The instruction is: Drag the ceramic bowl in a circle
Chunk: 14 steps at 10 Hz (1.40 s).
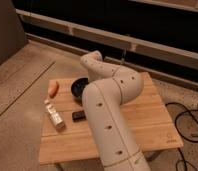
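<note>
Camera view: white robot arm [109, 125] fills foreground, rising from bottom edge over wooden tabletop [147, 120]. Near left: small clear bottle [54, 114], dark flat object [78, 116]; latter's identity unclear. Farther: orange item [53, 88], then ceramic bowl [79, 86] at tabletop's left-rear, right side hidden by arm. Claw [89, 85] hidden behind wrist at bowl; fingers slightly apart, contact with rim unseen. Bowl judged rigid, fairly heavy, glossy, chip-prone; rim looks best purchase for dragging.
</note>
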Each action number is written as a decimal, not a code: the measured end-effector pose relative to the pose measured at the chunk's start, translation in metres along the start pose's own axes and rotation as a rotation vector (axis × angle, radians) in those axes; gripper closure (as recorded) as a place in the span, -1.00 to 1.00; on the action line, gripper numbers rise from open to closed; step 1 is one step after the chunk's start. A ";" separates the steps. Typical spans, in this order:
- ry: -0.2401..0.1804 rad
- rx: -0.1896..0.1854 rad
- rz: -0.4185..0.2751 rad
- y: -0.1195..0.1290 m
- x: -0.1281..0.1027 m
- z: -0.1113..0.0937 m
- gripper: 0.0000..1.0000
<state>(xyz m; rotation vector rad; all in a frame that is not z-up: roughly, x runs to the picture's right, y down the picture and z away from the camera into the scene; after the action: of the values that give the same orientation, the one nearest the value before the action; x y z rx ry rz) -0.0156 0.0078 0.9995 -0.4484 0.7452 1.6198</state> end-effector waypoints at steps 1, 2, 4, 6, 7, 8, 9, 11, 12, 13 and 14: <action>-0.014 -0.008 -0.035 0.020 -0.007 -0.006 0.68; -0.020 -0.010 -0.056 0.033 -0.009 -0.010 0.68; -0.035 -0.012 -0.086 0.054 -0.012 -0.020 0.68; -0.047 -0.020 -0.090 0.062 -0.012 -0.029 0.68; -0.051 -0.028 -0.080 0.063 -0.010 -0.032 0.68; -0.048 -0.036 -0.068 0.061 -0.005 -0.033 0.68; -0.044 -0.050 -0.059 0.060 0.002 -0.033 0.68; -0.052 -0.089 -0.058 0.064 0.019 -0.038 0.68; -0.063 -0.093 -0.068 0.064 0.029 -0.040 0.68; -0.072 -0.088 -0.067 0.060 0.039 -0.041 0.68; -0.074 -0.076 -0.051 0.047 0.045 -0.039 0.68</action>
<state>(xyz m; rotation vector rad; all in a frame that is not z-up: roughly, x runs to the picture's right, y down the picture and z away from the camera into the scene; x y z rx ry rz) -0.0749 0.0109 0.9517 -0.4560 0.6138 1.6121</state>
